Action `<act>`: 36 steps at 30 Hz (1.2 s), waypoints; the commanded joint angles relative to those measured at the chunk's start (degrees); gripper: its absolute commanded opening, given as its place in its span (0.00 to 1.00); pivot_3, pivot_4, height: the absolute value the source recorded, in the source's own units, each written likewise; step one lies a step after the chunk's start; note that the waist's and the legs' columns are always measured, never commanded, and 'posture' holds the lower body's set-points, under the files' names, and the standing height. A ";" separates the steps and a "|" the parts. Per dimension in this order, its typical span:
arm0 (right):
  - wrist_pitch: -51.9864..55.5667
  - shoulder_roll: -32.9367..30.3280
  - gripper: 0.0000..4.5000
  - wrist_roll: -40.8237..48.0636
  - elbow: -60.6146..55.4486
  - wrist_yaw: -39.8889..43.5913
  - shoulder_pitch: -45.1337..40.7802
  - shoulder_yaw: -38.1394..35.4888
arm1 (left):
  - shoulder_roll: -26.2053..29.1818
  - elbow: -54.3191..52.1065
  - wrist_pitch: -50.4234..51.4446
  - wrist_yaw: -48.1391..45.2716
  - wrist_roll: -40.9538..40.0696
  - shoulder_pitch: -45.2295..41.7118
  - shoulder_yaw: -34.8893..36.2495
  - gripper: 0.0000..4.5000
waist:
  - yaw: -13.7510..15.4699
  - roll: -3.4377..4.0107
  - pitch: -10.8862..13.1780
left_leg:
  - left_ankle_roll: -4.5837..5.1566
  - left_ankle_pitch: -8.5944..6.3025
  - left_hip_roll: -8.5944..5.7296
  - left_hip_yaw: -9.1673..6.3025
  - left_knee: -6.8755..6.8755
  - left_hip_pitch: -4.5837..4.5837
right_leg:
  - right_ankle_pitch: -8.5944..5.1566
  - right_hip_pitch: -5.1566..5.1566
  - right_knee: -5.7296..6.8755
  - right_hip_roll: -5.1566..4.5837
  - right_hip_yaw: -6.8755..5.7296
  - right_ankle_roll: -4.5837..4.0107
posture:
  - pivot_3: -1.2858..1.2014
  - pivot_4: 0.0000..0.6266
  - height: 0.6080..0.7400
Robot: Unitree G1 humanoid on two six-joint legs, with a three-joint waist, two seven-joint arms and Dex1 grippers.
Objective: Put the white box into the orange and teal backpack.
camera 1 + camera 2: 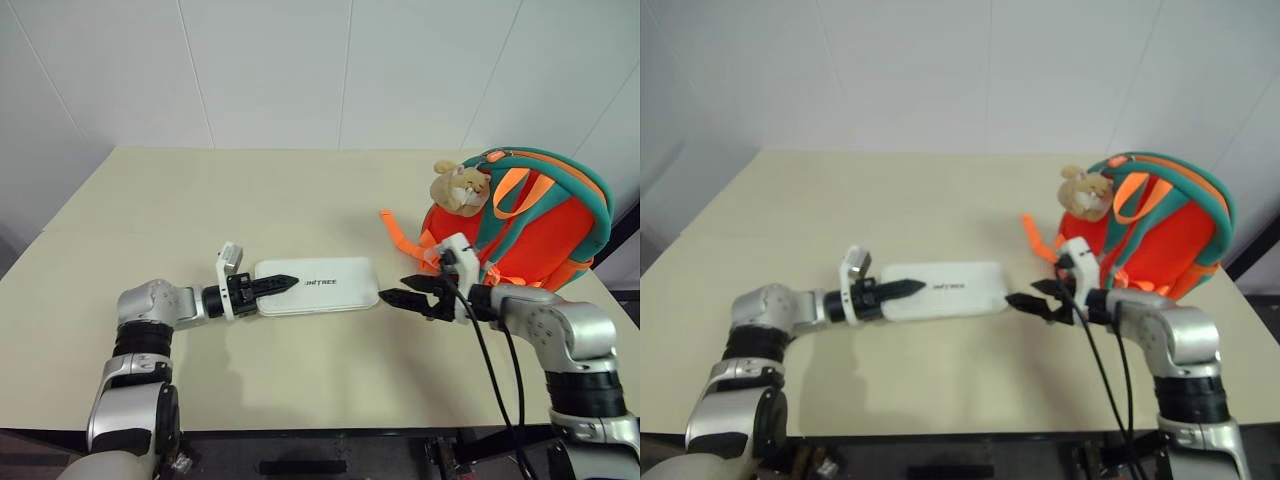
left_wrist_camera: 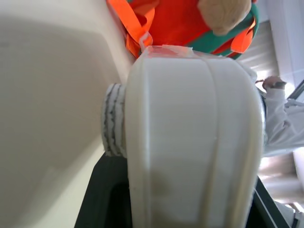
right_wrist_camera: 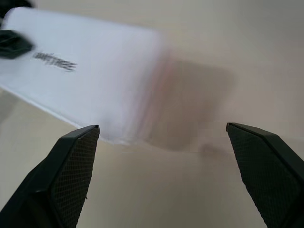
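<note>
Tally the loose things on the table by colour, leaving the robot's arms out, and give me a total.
White: 1, the white box, its left end clamped in the left gripper.
Orange and teal: 1, the orange and teal backpack, behind the open right gripper.
Tan: 1, the plush toy attached to the backpack.
Total: 3

Looks like a lab or test room tbh, not anyone's home. Plain beige bench [image 1: 200, 200] pushed up against bare white panelled walls [image 1: 270, 70], cables [image 1: 490, 360] hanging off the robot arm, and a person in a white coat [image 2: 280, 123] off in the background.
</note>
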 commanded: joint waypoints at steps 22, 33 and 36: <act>-17.26 -0.19 1.00 -1.25 -6.07 -17.53 6.27 -16.66 | 4.97 -11.51 -11.75 -3.67 -6.62 7.44 1.97 0.28 | -0.42 -0.02 -0.01 | 0.01 0.00 0.00 0.03 0.04 0.09 | -0.03 0.06 0.04 -0.02 0.01 -0.07 | 0.52 0.24 1.00; -26.66 3.79 1.00 -1.40 11.20 -15.82 -5.13 -11.61 | 4.38 -16.91 -10.97 0.27 -10.33 11.50 5.25 0.28 | -0.29 -0.02 -0.01 | 0.00 0.00 0.03 0.04 -0.01 0.09 | -0.05 0.05 0.04 -0.02 0.00 -0.09 | 0.52 0.24 1.00; -28.16 5.44 0.92 -1.21 13.32 -15.14 -6.76 -10.15 | 4.59 -17.90 -11.27 1.55 -11.05 12.75 6.50 0.28 | -0.33 -0.02 -0.01 | 0.00 0.00 0.03 0.04 0.04 0.11 | -0.05 0.06 0.07 -0.02 0.00 -0.09 | 0.52 0.24 1.00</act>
